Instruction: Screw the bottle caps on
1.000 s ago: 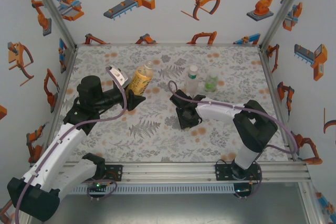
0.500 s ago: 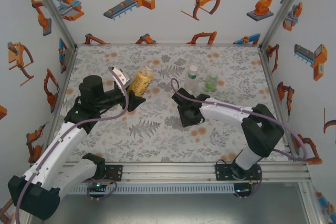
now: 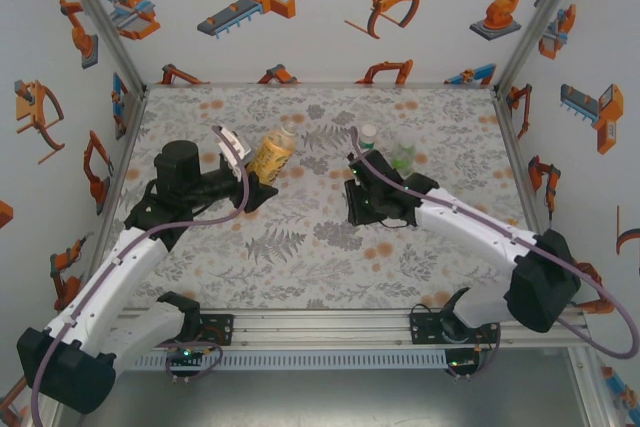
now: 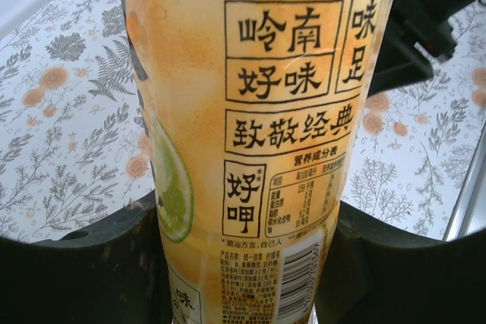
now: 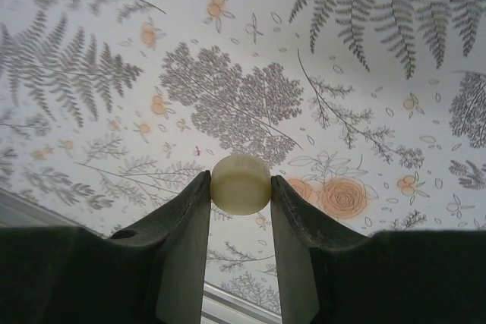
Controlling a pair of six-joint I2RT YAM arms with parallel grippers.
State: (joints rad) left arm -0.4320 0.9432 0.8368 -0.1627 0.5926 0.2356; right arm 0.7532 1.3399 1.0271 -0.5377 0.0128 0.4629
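The left gripper (image 3: pixel 258 185) clamps the tall amber bottle (image 3: pixel 272 154) low on its body, tilted, at eleven o'clock on the table. Its glossy label looks slippery and the thin plastic empty and light, so that low hold seems right. The right gripper (image 5: pixel 241 191) pinches a small, smooth cream cap (image 5: pixel 241 181) across its rim.

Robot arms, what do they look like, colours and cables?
The left arm and right arm have white shells on the long links and bulky black joints. A thin lilac cable loops along each. The left claw and right claw are plain black.
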